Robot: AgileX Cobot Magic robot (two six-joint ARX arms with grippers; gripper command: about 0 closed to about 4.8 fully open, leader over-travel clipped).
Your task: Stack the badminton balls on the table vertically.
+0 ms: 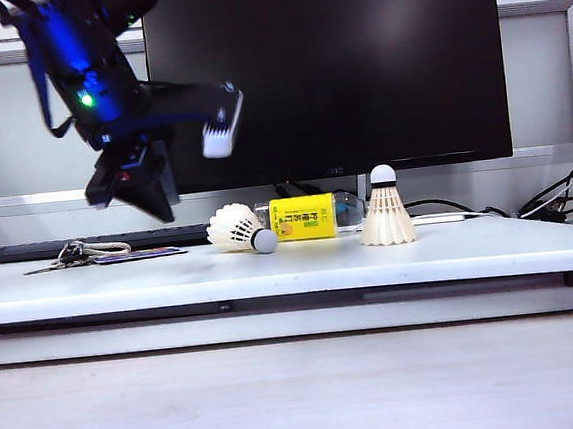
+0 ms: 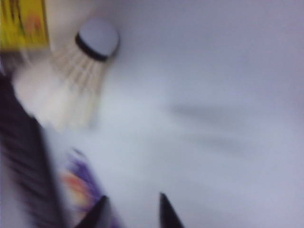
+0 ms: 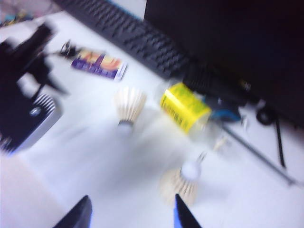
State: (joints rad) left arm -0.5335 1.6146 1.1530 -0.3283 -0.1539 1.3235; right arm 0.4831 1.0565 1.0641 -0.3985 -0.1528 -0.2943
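Left gripper (image 2: 130, 211): only the two dark fingertips show in the left wrist view, a moderate gap between them, nothing in the gap; jaws empty and apart. In the exterior view this gripper (image 1: 149, 191) hangs above the left part of the worktop (image 1: 450, 250), pointing down, clear of the surface. View is motion-blurred.

Right gripper (image 3: 133, 213): two fingertips show at the frame edge, one dark, one blue-tinted, standing wide apart with only bare worktop between them. Jaws empty. It is not clearly visible in the exterior view, apart from a blue sliver at the top edge.

Surroundings: a clear bottle with yellow label (image 1: 304, 217) lies on its side between the two shuttlecocks, just behind the lying one. A black keyboard (image 3: 128, 38) runs along the back, below a large dark monitor (image 1: 354, 68). A bunch of keys (image 1: 69, 256) and a flat purple card (image 1: 149, 254) lie at the left, under the left arm. Cables (image 1: 557, 206) trail at the right rear.

Task items: lying shuttlecock (image 1: 235, 227) rests on its side near the middle, round tip toward the camera, skirt toward the rear left. Upright shuttlecock (image 1: 386, 216) stands on its skirt to the right of the bottle, tip up, black band below the tip. Both are cream-white with ribbed feather skirts. They are well apart, not stacked.
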